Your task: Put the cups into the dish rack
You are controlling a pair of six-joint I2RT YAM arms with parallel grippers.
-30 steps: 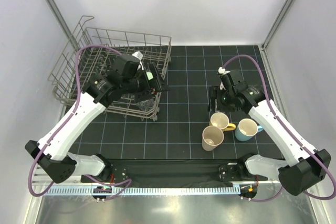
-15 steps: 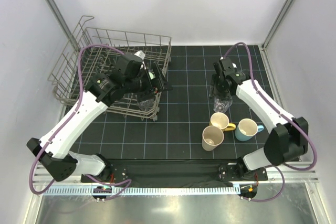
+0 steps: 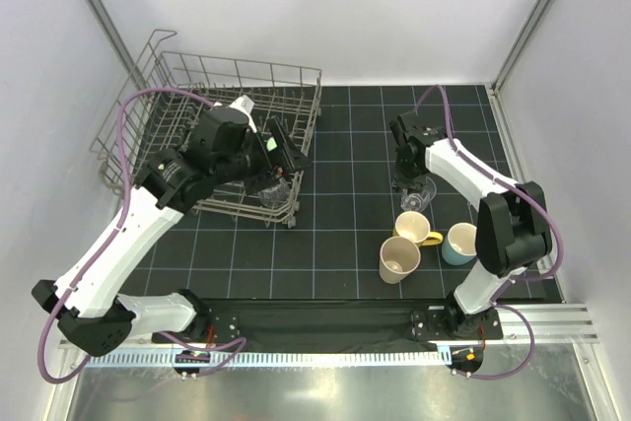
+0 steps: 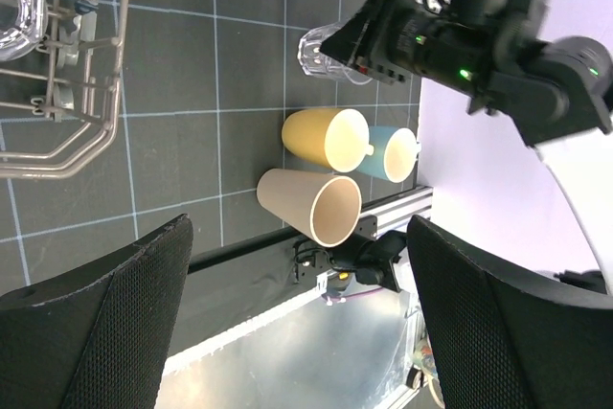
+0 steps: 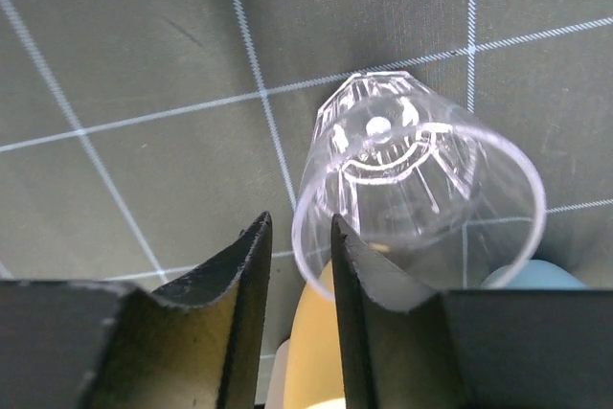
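Note:
The grey wire dish rack (image 3: 227,76) stands at the far left, with one clear tumbler (image 4: 14,7) in it. My left gripper (image 3: 286,150) hovers open and empty over the rack's near right corner. My right gripper (image 3: 409,179) is closing on the rim of the second clear tumbler (image 5: 412,170), one finger inside and one outside. That tumbler (image 3: 418,198) is just behind the cream mug with yellow handle (image 3: 412,227). The tan cup (image 3: 398,258) and the light-blue mug (image 3: 463,242) stand beside it. The mint-green cup is out of view.
The black gridded mat (image 3: 345,204) covers the table between rack and cups. A metal rail (image 3: 315,357) runs along the near edge. White walls close in on the left, back and right.
My right arm swung its wrist round over the clear tumbler and its fingers settled on the rim. My left gripper drew back slightly over the rack corner.

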